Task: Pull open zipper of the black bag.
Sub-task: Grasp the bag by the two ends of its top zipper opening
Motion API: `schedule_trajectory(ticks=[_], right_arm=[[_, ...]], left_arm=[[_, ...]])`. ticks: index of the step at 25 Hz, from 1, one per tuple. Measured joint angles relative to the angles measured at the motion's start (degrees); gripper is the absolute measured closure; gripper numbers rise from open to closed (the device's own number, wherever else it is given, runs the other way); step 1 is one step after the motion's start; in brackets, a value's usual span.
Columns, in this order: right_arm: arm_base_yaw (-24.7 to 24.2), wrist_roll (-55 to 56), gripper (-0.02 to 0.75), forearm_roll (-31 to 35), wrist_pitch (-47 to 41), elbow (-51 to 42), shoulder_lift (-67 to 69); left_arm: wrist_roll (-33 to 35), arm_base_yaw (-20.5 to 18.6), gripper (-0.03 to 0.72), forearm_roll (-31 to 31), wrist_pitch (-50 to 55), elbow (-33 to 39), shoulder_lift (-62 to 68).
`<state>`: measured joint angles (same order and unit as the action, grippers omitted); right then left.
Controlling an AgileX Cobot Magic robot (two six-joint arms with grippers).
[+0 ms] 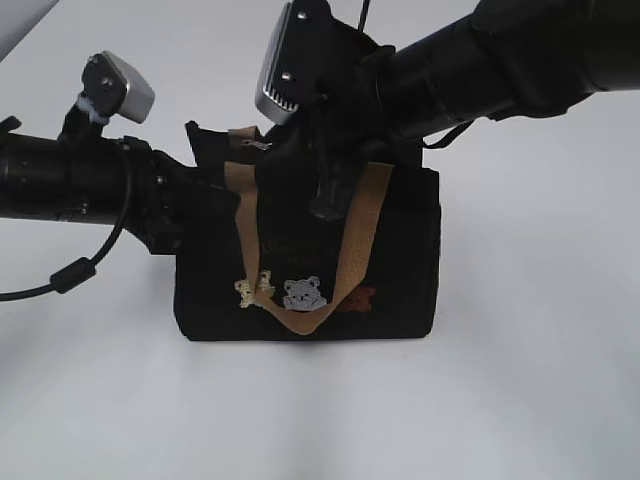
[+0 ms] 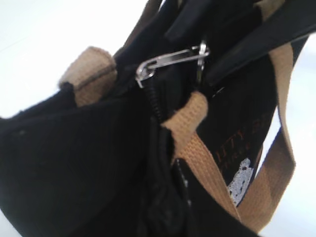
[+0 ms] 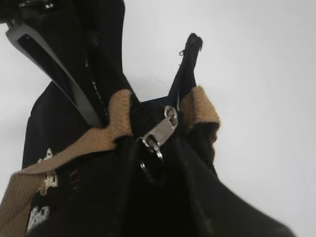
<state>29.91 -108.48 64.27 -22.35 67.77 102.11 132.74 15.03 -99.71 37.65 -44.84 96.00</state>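
Black bag upright on the white bench, left pincer clamped on the bag's left end fabric, right pincer above the bag's top, its jaw state unclear, zipper pull tab lying at the top seam between tan straps

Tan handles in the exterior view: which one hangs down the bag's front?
The near tan handle, looping down past the embroidered bears; the far handle only shows at the black bag top.

Black bag, tan straps, silver zipper.
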Motion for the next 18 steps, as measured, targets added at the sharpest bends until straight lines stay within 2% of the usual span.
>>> schedule_trajectory(ticks=[4,6,18], right_arm=[[0.07,0.0,0.641,-0.17,0.35,0.0,0.04],[0.07,0.0,0.67,-0.21,0.38,0.04,-0.07],[-0.86,12.11,0.7,-0.85,0.32,0.0,-4.13]], left_arm=[[0.0,0.0,0.623,0.0,0.0,0.0,0.0],[0.0,0.0,0.623,0.0,0.0,0.0,0.0],[0.05,0.11,0.623,-0.04,0.08,-0.18,0.06]])
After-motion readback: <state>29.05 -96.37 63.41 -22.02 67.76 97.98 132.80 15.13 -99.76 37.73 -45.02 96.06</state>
